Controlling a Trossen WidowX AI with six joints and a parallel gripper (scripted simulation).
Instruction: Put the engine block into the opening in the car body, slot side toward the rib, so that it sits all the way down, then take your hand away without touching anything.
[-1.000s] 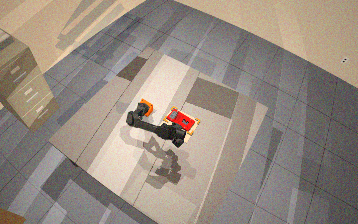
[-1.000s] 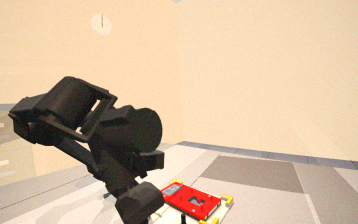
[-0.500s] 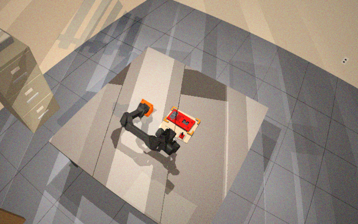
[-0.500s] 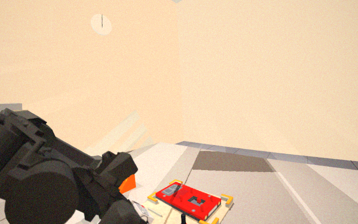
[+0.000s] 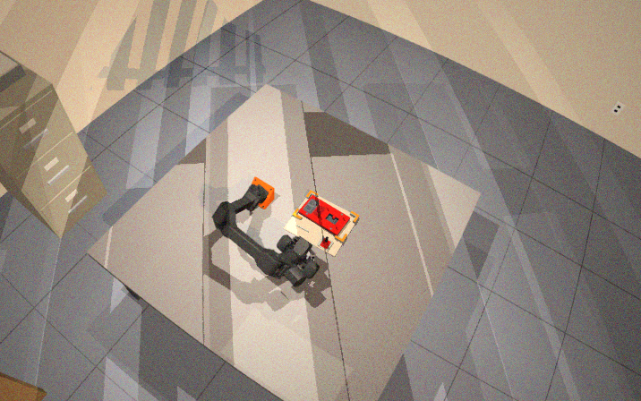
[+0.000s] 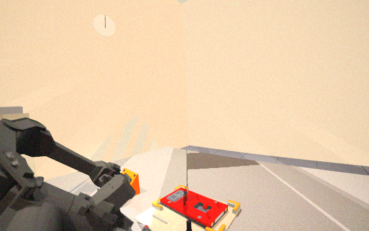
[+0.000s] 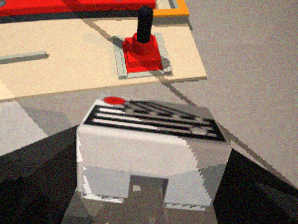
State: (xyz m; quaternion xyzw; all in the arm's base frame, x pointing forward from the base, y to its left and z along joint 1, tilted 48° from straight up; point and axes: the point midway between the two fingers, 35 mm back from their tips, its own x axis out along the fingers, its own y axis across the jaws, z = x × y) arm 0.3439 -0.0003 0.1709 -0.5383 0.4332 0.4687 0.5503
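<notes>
Held above the worktop (image 5: 378, 203) (image 6: 245, 185) (image 7: 240, 75), between the partly open fingers of the tool (image 5: 307, 257) (image 7: 150, 141): the engine block (image 6: 141, 225) (image 7: 150, 145), squeezed at both ends. In the wrist view, lying with its long axis roughly left to right; pale and smooth-sided, boxy, with black-and-white ribbing and a red disc on top, and a square notch low in the near face. Just beyond, on a pale board (image 5: 295, 229) (image 7: 90, 65) with a wood-like look: a red block (image 5: 325, 243) (image 7: 142, 55) with an upright black peg. Farther still, between orange corner guards (image 5: 354, 217) (image 6: 235, 205) (image 7: 175, 11): the glossy-looking red, flat car body (image 5: 323, 215) (image 6: 193, 207) (image 7: 75, 7). In the top view, found far and right of the tool: the dark, notched opening (image 5: 332, 217) (image 6: 202, 207). Probably needing a carry past the peg, then slot-to-rib alignment before lowering.
</notes>
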